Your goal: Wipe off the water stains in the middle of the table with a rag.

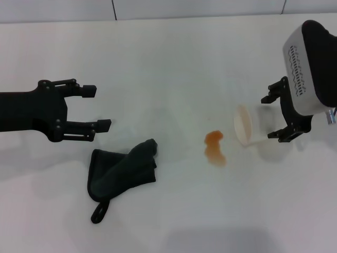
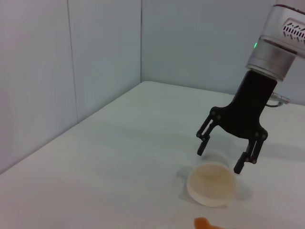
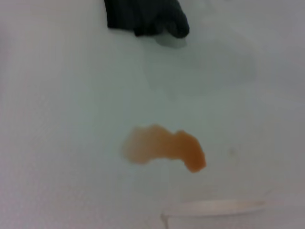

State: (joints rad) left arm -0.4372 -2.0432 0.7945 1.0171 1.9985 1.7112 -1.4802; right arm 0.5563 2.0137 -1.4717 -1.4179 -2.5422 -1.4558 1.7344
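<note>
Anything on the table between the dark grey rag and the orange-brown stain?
Nothing: only bare white table between dark grey rag and orange-brown stain, per head view.

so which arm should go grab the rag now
Left. The left gripper hovers open just behind the rag, while the right gripper is beyond the orange stain, straddling the tipped cup.

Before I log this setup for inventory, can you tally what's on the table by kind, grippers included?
Rag: 1, dark, crumpled
Water stains: 1 orange-brown blotch
Cup: 1, white, lying on its side
Grippers: 2, left gripper open above the rag, right gripper open around the cup
Total: 5, all on or over the table
</note>
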